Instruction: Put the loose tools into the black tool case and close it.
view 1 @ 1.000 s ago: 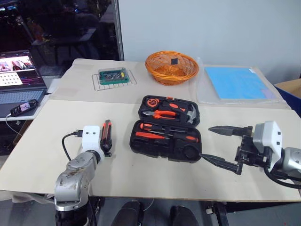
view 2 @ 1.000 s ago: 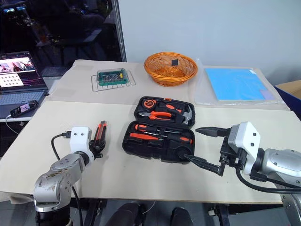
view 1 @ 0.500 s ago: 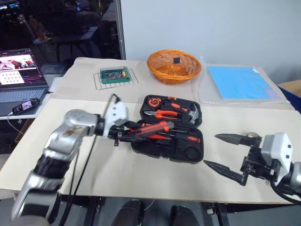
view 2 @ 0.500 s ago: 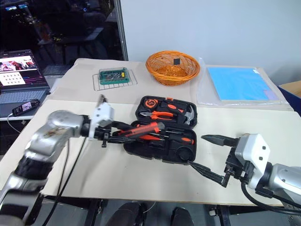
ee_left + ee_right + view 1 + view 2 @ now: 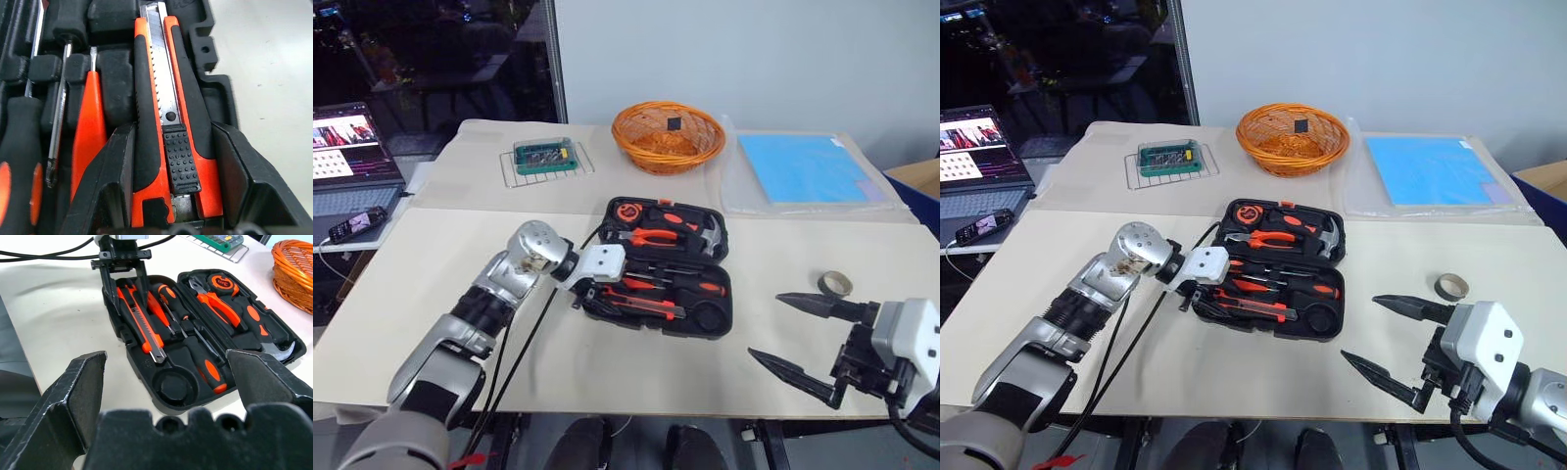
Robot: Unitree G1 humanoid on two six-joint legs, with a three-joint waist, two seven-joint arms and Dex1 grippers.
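Beige tabletop (image 5: pixel 431 294), grey wall behind. Item one: black tool case (image 5: pixel 661 269), open flat at the table's centre, pliers, hammer and tape measure in the far half. Item two: orange-black utility knife (image 5: pixel 168 127), lying in the near half's front recess beside the thin all-orange screwdriver (image 5: pixel 88 132); I see my left gripper (image 5: pixel 168 196) closed on its handle end. Item three: greyish tape roll (image 5: pixel 834 284), loose near the right edge. My right gripper (image 5: pixel 798 335) hangs with fingers spread wide, holding nothing, near the front-right corner.

The left gripper (image 5: pixel 168 161) carried the utility knife (image 5: pixel 166 122) into the black tool case (image 5: pixel 724 323).
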